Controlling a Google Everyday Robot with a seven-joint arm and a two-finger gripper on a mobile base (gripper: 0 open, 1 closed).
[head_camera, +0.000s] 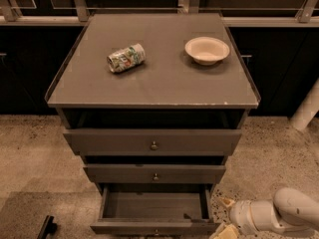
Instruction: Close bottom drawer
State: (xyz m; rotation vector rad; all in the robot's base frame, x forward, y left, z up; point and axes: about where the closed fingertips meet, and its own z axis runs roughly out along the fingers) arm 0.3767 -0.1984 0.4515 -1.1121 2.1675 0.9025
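Item 1. Bottom drawer (pixel 149 226), grey-brown, flat-fronted, a shallow box. You will find it lowest of three in the stack, pulled well out toward the camera, its inside open to view and bare. Its front panel runs along the lower edge of the view, and its knob is barely visible there.

Item 2. Gripper (pixel 225 216), white-bodied with two pale yellowish fingers. It sits low at the bottom right, just beside the right front corner of the bottom drawer, outside the box. Its jaws stand apart, one finger above the other in the view, with nothing held between them. The drawer front lies to the left of the jaws, near but not seen touching. The upper finger is level with the drawer's right side wall; the lower finger reaches the frame's edge.

Item 3. White rounded robot arm (pixel 294 213), entering from the lower right and carrying the gripper.

Item 4. Middle drawer (pixel 114 174), same grey-brown, small round metal knob at centre, front set slightly forward of the frame.

Item 5. Top drawer (pixel 99 142), widest front, larger round knob, also a little forward.

Item 6. Grey-brown cabinet top (pixel 159 91), flat, with a low raised rim.

Item 7. Crushed green-and-white drink can (pixel 126 58), lying on its side on the cabinet top, left of centre.

Item 8. Cream round bowl (pixel 207 50), upright on the top, to the right, well apart from the can.

Item 9. Speckled beige floor (pixel 30 153) around the cabinet.
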